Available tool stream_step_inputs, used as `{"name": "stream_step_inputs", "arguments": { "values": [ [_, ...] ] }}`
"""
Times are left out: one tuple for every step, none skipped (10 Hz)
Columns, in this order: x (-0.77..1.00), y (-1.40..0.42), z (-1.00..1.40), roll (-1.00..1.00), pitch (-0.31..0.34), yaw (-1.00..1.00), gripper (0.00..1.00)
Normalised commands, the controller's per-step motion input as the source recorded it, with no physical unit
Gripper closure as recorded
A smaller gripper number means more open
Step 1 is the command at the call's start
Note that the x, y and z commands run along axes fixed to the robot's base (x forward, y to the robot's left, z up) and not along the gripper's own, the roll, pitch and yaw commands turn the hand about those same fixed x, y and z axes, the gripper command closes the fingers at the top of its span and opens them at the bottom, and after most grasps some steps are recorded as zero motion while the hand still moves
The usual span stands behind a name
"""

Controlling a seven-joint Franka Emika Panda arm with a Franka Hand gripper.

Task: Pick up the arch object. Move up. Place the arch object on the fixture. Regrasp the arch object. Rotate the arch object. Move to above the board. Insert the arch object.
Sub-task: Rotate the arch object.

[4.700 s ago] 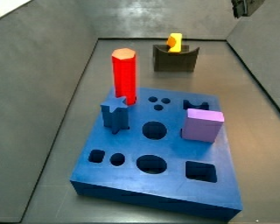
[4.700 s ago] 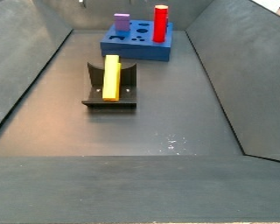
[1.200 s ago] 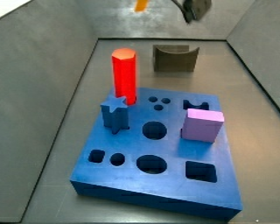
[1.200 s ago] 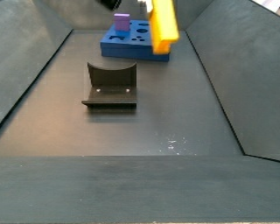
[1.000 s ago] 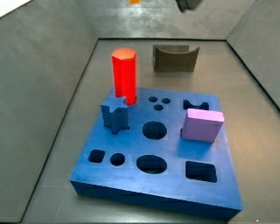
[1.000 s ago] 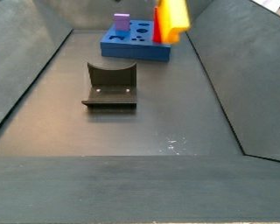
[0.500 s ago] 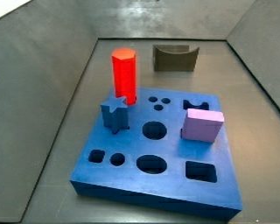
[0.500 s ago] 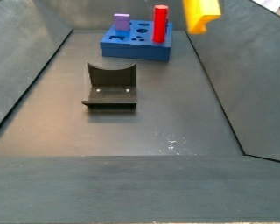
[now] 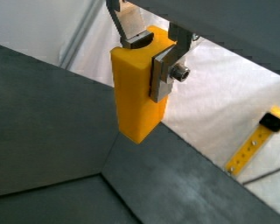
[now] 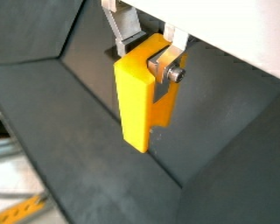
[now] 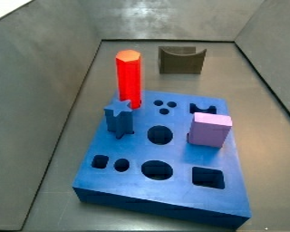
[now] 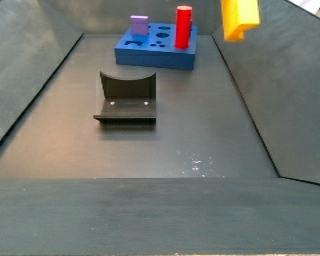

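Above grey floor, end effector (image 9: 154, 51) apparently clamps the arch object (image 9: 142, 87).

The arch object (image 12: 239, 17), which sits upright in the fixture (image 12: 127, 95) at the start, now hangs high in the air, clamped between the silver fingers (image 9: 167, 63) of the gripper (image 9: 152, 51) in both wrist views. In a side view it shifts from the fixture towards the enclosure's upper edge, well clear of the fixture, which now stands bare (image 11: 181, 60).
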Motion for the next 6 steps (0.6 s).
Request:
{"name": "stream_step_inputs", "arguments": {
  "values": [
    [-0.05,0.03,0.03,-1.0,-0.08,-0.53,1.0],
    [-0.06,0.03,0.04,-1.0,-0.058,-0.53,1.0],
    [-0.05,0.04,0.03,-1.0,-0.034,-0.53,1.0],
    [-0.04,0.03,0.03,-1.0,-0.009,-0.53,1.0],
    [-0.04,0.03,0.03,-1.0,0.025,-0.52,1.0],
    [-0.04,0.03,0.03,-1.0,0.048,-0.51,1.0]
  ]
}}
